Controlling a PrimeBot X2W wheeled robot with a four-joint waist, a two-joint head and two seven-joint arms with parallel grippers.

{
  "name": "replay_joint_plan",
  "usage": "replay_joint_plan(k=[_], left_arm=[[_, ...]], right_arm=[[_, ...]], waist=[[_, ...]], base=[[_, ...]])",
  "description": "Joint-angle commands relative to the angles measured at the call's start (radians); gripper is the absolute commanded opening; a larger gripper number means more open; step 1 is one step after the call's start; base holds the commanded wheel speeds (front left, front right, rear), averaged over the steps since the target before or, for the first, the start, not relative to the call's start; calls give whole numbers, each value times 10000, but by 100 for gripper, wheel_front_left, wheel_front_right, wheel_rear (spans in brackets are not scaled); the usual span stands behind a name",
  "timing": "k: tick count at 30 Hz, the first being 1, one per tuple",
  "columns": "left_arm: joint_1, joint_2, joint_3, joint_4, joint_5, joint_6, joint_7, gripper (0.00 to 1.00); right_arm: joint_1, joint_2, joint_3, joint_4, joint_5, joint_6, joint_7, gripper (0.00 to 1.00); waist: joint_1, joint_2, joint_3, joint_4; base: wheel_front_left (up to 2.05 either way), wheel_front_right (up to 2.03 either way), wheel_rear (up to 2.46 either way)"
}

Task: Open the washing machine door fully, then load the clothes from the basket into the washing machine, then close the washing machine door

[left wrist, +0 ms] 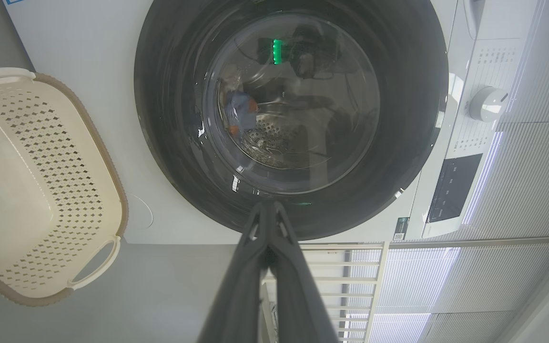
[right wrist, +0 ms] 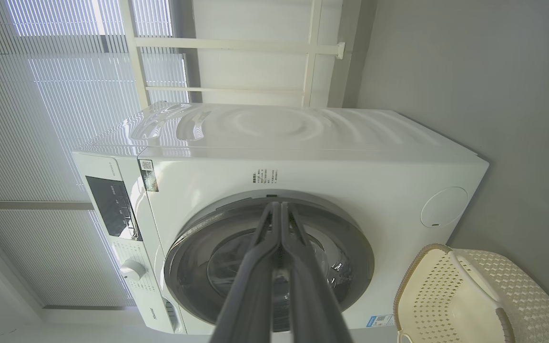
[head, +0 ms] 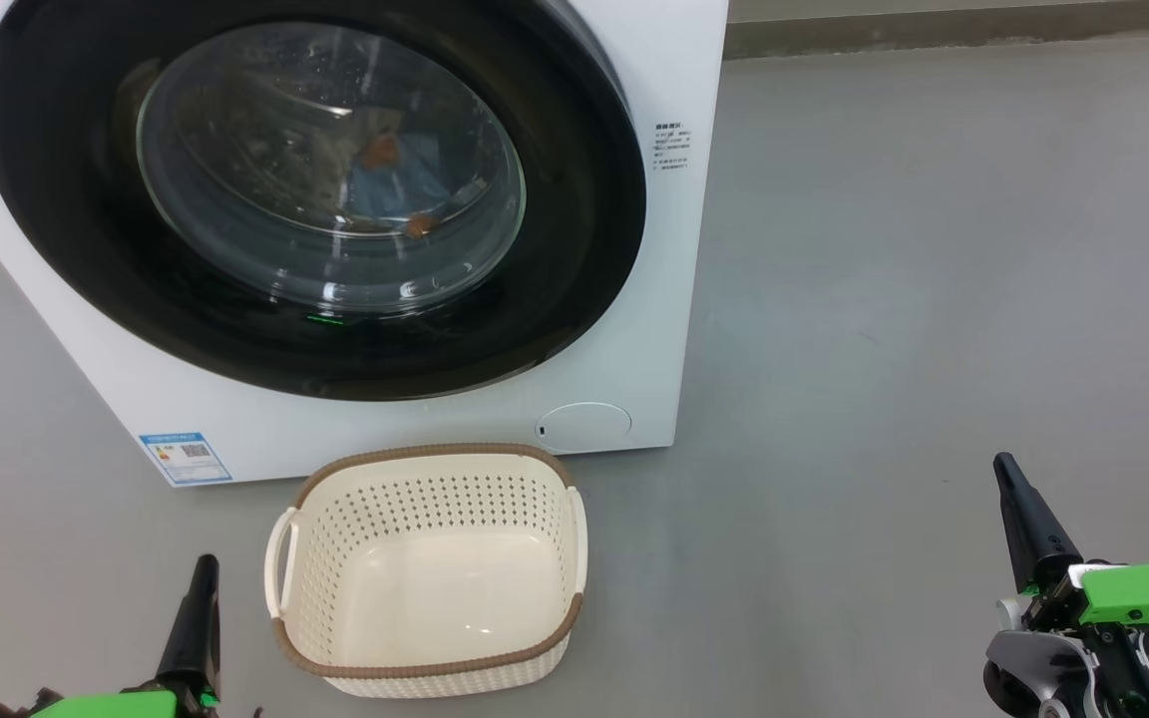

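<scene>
- Head view: machine [head: 415,419] at far left. The door [head: 574,249] lies flush on its front and looks shut.
- Clothes [head: 400,184] show through the glass, blue with orange, inside the drum.
- Basket [head: 435,454] sits on the floor [head: 884,299] just on the near side of the machine, with nothing in it.
- Left gripper [head: 203,573] is at near left, just beside the basket, fingers pressed together and holding nothing.
- Right gripper [head: 1006,469] is at near right, well apart from the basket, likewise closed and empty.
- Left wrist view: the fingers meet at the tips and aim at the door's black rim without touching it. Blue fabric sits behind the glass, and the basket is bare.
- Right wrist view: closed fingers point at the door's edge. The door sits level with the front panel as far as it shows.
- Judgement: the load is in and the door is to, so the task is at or near its end.
- Risk: the latch can't be checked from here. If the door only rests on the ring, it could swing out.
- Risk: fabric could be pinched in the seal, which is hidden.
- Risk: the left gripper is close to the basket, so a careless swing of that arm would knock it.
</scene>
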Motion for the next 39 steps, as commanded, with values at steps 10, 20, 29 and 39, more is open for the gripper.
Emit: replay_joint_plan(k=[10,20,29,39], left_arm=[[-380,92,322,-307,-78,8,72,0],[-380,92,322,-306,-78,7,72,0],[-380,92,322,-305,-78,6,72,0],[-381,92,322,-304,-78,6,72,0]], right_arm=[[-65,-47,139,-304,24,17,69,0],[-66,-41,131,-303,17,17,76,0],[-66,-35,123,-303,10,17,82,0],[-67,-29,115,-302,3,17,89,0]], waist=[[0,-1,0,0],[0,-1,0,0],[0,-1,0,0],[0,-1,0,0]], base=[[0,0,0],[0,0,0],[0,0,0],[0,0,0]])
